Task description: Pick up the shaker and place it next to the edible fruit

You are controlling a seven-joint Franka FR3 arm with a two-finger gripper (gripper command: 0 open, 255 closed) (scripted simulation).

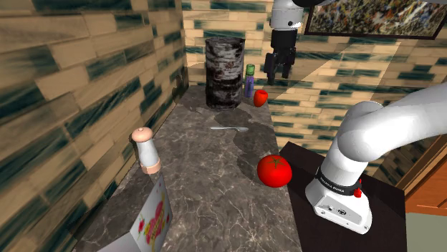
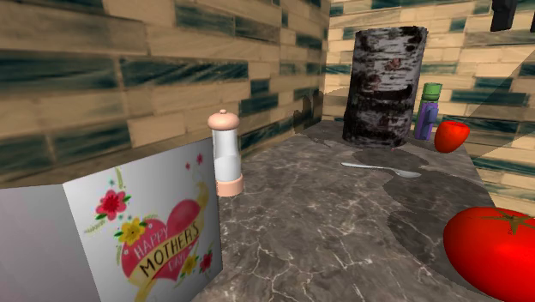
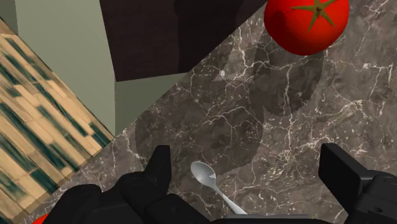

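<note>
Where the dark veined stone counter [image 1: 208, 190] meets the plank wall [image 1: 64, 86], the shaker [image 1: 147, 150] stands upright: a clear cylinder with a rounded pink cap and a pink base. Just beside it is a folded card [image 1: 152, 218] printed with a heart. Well apart, at the counter's stand-side edge, lies a glossy round red tomato [image 1: 275, 170]. Farther along: a thin metal spoon [image 1: 231, 128], a tall cylinder [image 1: 225, 74] with a bark-like mottled skin, a purple bottle [image 1: 249, 81] with a green cap, and a small red fruit [image 1: 261, 97]. The gripper [image 3: 247, 159] hangs above the spoon, fingers spread wide, nothing between them.
</note>
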